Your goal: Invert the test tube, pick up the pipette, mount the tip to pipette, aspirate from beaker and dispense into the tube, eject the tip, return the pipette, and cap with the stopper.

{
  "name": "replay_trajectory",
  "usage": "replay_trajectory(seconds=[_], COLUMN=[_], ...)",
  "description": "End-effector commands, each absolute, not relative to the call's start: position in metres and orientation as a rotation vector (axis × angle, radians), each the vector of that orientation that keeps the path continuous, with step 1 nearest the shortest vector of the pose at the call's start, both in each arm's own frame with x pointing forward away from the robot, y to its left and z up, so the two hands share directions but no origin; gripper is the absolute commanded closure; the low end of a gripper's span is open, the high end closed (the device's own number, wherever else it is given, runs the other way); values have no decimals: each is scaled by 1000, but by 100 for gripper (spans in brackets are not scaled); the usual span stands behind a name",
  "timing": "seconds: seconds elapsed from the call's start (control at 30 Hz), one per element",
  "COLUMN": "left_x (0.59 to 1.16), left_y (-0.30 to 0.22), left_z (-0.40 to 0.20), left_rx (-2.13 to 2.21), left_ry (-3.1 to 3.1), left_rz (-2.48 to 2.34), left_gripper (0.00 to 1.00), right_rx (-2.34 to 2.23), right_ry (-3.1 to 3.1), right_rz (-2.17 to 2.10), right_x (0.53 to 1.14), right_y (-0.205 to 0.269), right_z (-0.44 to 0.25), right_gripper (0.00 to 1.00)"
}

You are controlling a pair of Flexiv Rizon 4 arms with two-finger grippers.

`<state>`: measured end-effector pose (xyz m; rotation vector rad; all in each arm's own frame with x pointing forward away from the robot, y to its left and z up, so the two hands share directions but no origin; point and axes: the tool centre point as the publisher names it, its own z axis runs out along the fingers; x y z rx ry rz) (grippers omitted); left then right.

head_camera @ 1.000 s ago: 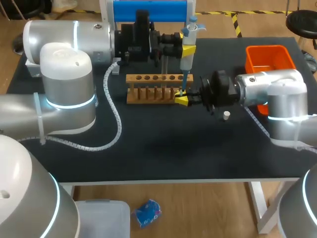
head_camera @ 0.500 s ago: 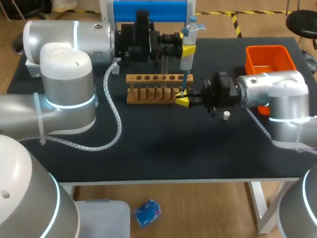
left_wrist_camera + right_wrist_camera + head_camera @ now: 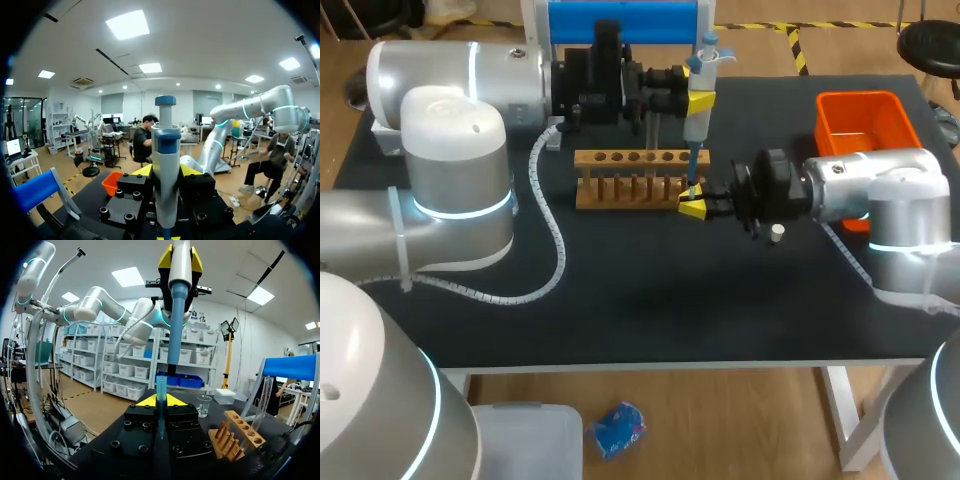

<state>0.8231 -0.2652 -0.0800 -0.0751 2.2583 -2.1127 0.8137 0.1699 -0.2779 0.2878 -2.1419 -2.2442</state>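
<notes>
Lately eased the right pincer [image 3: 692, 208] a shade outward from the end of the wooden rack [image 3: 640, 180], with elbow and forearm swung toward the right side over the last second. Clamped from both sides on the blue tip [image 3: 161, 400], held upright directly under the pipette [image 3: 699, 110]. Probably a small correction of line before mounting. Not seated yet, judging from the right wrist view, where the tip's mouth sits just below the shaft's end and slightly to one side. No shift on the left: left pincer [image 3: 166, 172] closed around the pipette's body, plunger upward, hanging above the rack's right end. Elsewhere on the counter [image 3: 650, 300]: white stopper [image 3: 777, 233] lying just under the right wrist, orange bin [image 3: 860, 118] behind that arm, beaker [image 3: 203, 406] beyond the rack. Little room beside the rack, so risk of nudging it while pressing tip and shaft together.
</notes>
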Motion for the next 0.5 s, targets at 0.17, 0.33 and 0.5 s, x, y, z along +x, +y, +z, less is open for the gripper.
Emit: replay_trajectory(seconds=[0.17, 0.33, 0.5], left_x=[824, 824, 824], left_y=[-265, -265, -265], left_z=[-80, -80, -80], left_rx=[-72, -72, -72], left_ry=[2255, 2255, 2255], left_rz=[-2117, -2117, -2117], left_gripper=[100, 100, 100], right_rx=[303, 313, 319], right_ry=[-2149, -2153, -2157], right_rz=[-2244, -2243, -2239], right_x=[812, 811, 812], right_y=[169, 169, 169], right_z=[-273, -269, -267], right_gripper=[100, 100, 100])
